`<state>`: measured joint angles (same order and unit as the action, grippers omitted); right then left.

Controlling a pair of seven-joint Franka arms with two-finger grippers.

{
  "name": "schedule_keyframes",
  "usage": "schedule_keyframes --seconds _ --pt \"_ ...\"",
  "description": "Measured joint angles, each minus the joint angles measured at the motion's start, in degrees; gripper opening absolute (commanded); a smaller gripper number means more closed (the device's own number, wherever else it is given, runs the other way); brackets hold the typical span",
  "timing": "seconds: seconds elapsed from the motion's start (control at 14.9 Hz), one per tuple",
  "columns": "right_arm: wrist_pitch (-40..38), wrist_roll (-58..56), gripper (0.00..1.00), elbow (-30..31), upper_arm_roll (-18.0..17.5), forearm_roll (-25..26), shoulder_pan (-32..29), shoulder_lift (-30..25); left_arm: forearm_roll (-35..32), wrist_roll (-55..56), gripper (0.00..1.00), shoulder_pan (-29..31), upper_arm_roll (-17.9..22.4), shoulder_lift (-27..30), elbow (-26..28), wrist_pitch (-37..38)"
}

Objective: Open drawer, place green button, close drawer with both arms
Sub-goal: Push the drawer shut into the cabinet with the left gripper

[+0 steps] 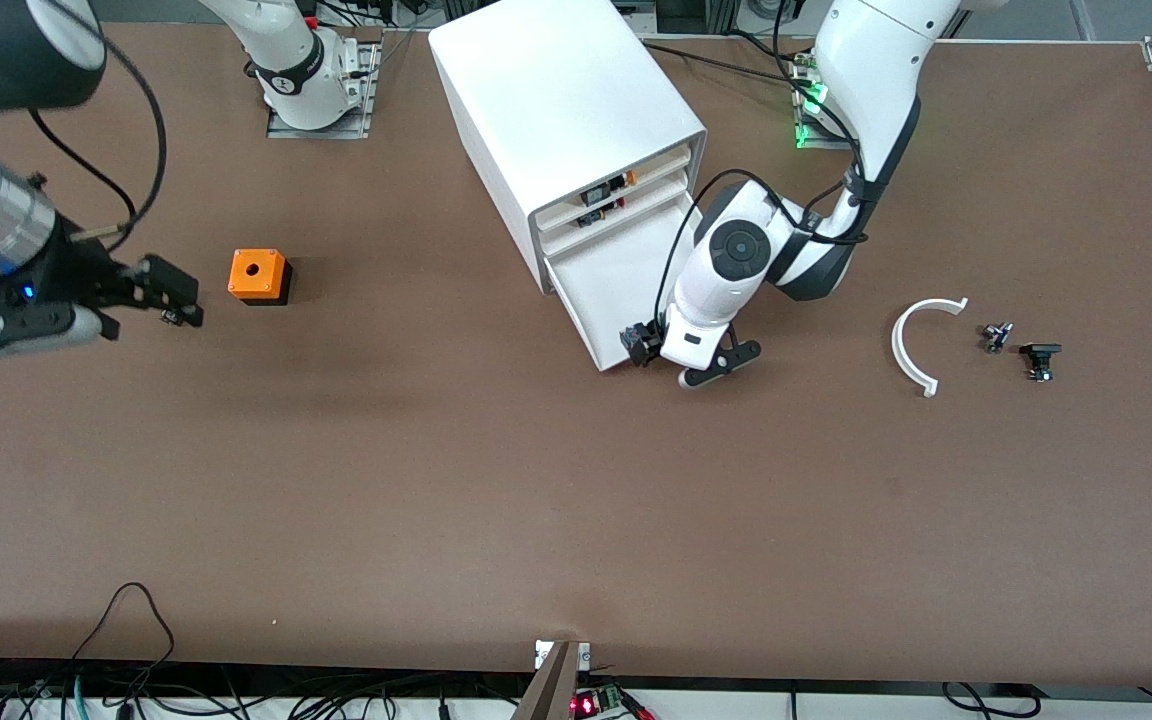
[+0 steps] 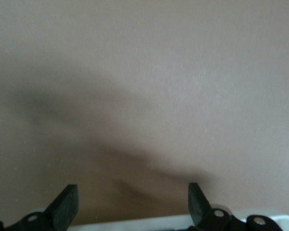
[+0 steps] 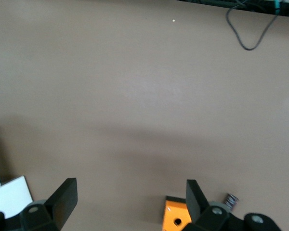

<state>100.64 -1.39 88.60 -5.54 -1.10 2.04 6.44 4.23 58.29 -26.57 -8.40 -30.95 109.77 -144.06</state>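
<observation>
The white cabinet stands at the middle of the table. Its lowest drawer is pulled out toward the front camera and shows a bare white floor. My left gripper is open at the drawer's front edge. In the left wrist view, the gripper has its fingers wide apart above the white edge. My right gripper is open and empty in the air beside the orange box; its own view shows the same. I see no green cap anywhere, so I cannot tell where the button is.
Two small dark parts and a white curved piece lie toward the left arm's end. A tiny grey part lies beside the orange box. The two upper drawers show orange and red parts.
</observation>
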Motion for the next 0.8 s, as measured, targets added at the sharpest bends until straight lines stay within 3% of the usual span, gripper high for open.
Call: schedule_keyframes --seconds 0.4,0.67,0.8 --pt "-2.72 -0.49 1.0 6.04 -0.84 5.8 0.01 -7.81 -0.01 0.02 1.0 0.07 -3.38 1.25 2.29 0.09" --pt "-5.96 -0.48 1.0 6.04 -0.95 5.12 -0.57 -9.79 -0.01 0.5 1.0 0.03 -7.2 2.42 5.32 0.16" --pt "-5.96 -0.47 1.0 6.05 -0.51 1.74 -1.17 -9.98 -0.01 1.04 1.0 0.04 -8.41 2.77 6.11 0.67"
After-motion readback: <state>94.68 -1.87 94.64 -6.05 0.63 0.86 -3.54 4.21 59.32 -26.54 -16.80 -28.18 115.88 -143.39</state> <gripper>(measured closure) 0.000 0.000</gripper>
